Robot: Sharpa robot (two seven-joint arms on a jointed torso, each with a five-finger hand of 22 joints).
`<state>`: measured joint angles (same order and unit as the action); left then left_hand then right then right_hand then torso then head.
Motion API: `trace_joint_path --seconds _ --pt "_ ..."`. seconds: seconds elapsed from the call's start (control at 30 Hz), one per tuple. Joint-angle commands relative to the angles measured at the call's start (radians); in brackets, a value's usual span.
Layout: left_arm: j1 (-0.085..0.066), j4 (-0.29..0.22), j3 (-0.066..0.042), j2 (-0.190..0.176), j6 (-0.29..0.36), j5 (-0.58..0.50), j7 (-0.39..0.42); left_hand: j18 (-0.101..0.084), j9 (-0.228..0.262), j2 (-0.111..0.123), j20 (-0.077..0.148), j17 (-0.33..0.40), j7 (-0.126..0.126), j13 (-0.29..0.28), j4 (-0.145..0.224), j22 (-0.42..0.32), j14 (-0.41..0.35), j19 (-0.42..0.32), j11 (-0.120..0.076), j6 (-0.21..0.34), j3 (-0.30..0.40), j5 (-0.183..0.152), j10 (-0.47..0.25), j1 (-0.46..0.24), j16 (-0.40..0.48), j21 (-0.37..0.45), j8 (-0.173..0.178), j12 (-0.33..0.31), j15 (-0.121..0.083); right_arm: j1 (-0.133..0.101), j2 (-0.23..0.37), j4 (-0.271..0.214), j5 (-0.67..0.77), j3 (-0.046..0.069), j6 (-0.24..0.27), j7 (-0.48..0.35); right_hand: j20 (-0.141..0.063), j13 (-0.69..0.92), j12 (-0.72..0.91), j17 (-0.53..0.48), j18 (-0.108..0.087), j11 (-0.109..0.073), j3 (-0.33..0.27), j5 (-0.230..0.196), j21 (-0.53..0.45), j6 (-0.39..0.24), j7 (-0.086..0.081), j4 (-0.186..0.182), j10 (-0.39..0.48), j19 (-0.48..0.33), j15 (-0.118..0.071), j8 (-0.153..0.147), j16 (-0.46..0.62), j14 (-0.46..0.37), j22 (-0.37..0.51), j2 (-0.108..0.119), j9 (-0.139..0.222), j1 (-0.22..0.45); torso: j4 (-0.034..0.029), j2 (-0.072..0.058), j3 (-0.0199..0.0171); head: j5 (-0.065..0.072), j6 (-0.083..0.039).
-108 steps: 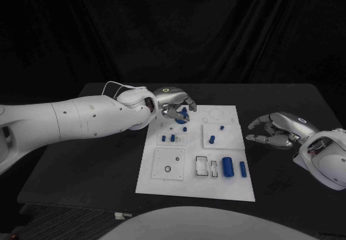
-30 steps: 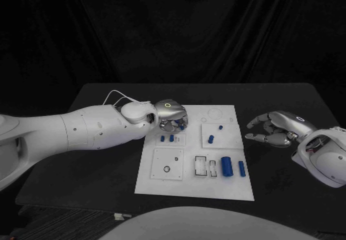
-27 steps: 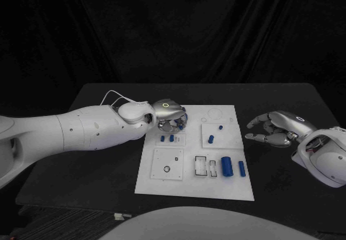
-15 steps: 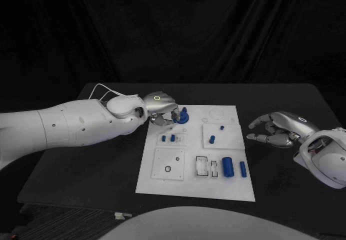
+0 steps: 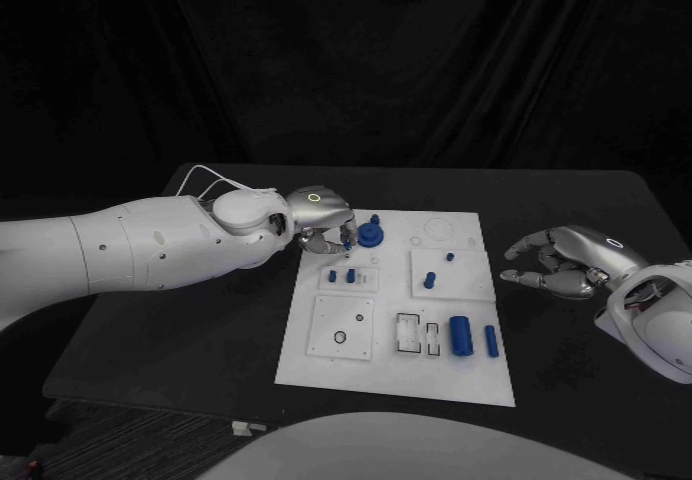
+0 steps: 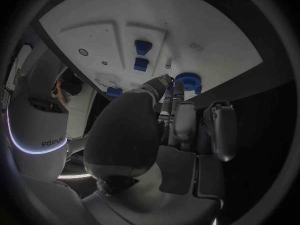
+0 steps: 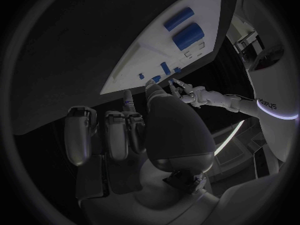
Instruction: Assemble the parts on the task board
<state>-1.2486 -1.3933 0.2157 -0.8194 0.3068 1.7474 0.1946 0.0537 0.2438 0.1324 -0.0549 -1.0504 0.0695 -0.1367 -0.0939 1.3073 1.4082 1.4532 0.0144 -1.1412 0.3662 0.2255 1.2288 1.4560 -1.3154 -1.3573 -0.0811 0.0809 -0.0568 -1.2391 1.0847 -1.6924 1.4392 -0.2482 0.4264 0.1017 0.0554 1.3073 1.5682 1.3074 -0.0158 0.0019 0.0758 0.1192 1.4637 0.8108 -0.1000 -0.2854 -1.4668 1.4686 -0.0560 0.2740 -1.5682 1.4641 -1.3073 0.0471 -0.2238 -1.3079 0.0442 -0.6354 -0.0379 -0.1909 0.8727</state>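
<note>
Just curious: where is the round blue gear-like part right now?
In the head view, the round blue gear-like part sits at the white task board's far-left corner, beside the left hand.

Table [image 5: 188,330]: black, matte, rectangular; its far edge is seen against the backdrop, and its near left corner is in view above the floor.
Backdrop [image 5: 433,80]: a black curtain hung in vertical folds, by which the whole space behind the table is closed off.
Floor [image 5: 101,440]: a dark, ribbed strip is seen below the table's near left edge.
Small white object [image 5: 245,429]: laid on the floor just beyond the table's near edge; its kind cannot be told.
</note>
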Motion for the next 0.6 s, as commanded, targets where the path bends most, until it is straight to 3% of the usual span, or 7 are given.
trace_joint_path --seconds 0.03,0.6 --pt "0.001 -0.002 -0.001 0.002 -0.034 0.002 0.000 -0.001 -0.001 -0.001 -0.003 0.001 -0.003 0.001 -0.001 0.193 -0.006 -0.007 -0.001 0.007 0.006 -0.007 -0.009 -0.010 0.004 0.003 0.006 -0.003 0.000 0.002 0.000 0.000 0.000 0.001 -0.003 0.008 0.004 0.264 0.003 0.263 -0.013 0.007 -0.005 0.003 -0.005 0.007 -0.003 0.002 -0.104 0.043 0.005 0.002 -0.003 0.107 -0.225 -0.008 0.001 -0.005 0.0009 0.000 0.0004 -0.002 0.000" --pt "0.014 0.014 0.000 0.025 -0.050 0.002 -0.010 -0.003 -0.002 0.001 -0.003 -0.011 -0.002 0.003 0.000 0.195 -0.002 -0.003 -0.001 0.007 0.009 -0.008 -0.006 -0.009 -0.001 -0.003 0.008 -0.005 0.000 0.002 0.001 -0.005 0.000 0.001 -0.003 0.004 0.004 0.264 0.003 0.263 -0.013 0.007 -0.005 0.003 -0.005 0.007 -0.003 0.002 -0.104 0.042 0.005 0.002 -0.003 0.107 -0.225 -0.009 0.002 -0.006 0.0013 0.000 0.0001 0.001 0.000"
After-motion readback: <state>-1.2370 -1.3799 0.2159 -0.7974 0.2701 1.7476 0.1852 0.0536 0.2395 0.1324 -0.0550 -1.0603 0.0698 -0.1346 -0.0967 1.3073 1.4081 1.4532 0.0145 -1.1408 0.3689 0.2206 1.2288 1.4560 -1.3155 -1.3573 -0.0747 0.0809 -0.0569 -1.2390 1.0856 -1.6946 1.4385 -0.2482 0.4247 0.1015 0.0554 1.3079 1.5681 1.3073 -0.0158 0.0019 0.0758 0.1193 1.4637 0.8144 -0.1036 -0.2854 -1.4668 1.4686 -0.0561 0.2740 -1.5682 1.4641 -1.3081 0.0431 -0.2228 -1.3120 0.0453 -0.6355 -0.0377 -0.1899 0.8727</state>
